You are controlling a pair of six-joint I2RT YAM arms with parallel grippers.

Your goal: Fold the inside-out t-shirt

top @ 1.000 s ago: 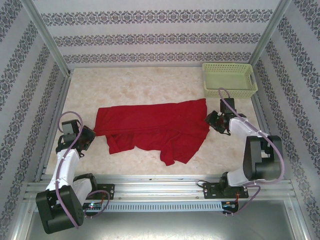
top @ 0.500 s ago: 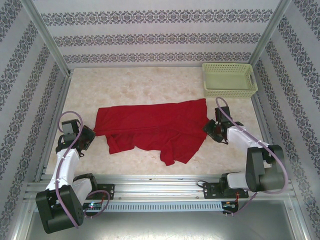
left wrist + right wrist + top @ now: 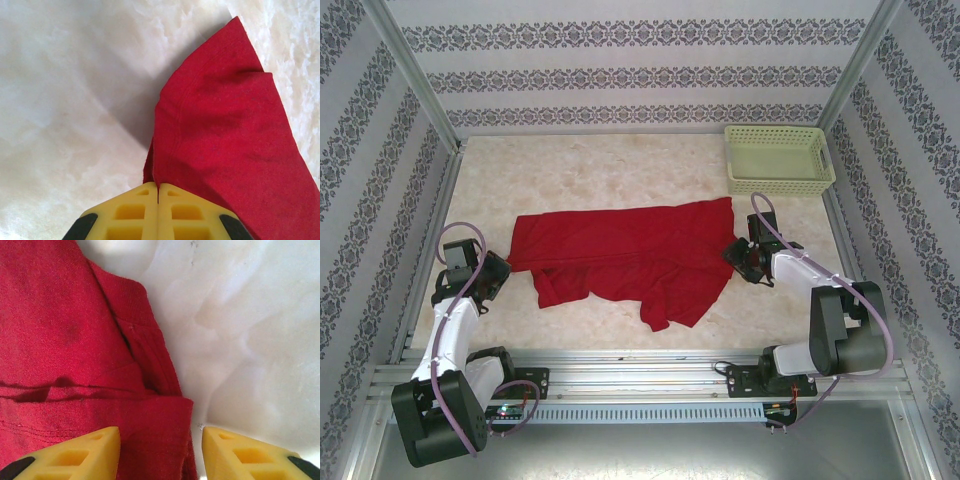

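The pale marbled tabletop (image 3: 620,170) has patterned walls along its 9, 12 and 3 o'clock sides. You have bare surface toward 12 o'clock and a narrower strip toward 6 o'clock.

The inside-out bright red cloth t-shirt (image 3: 630,255) lies at the centre, stretched from 9 to 3 o'clock. It is spread but not yet folded, with a loose flap sagging toward 6 o'clock. It looks drawn out this way so that both ends sit within reach of an arm.

The pale green plastic lattice basket (image 3: 782,185) sits in the 1 o'clock corner, almost touching the shirt. It narrows the room there, so I would fold toward the centre.

Your right hand (image 3: 738,250) is at the shirt's 3 o'clock edge. Seen from the right wrist, this hand (image 3: 161,432) stands open, its jaws straddling the doubled hem and gripping nothing.

Your left hand (image 3: 492,268) is at the 9 o'clock tip. Seen from the left wrist, it (image 3: 158,186) is closed, and the cloth runs up into its tips, so it appears to pinch that corner.
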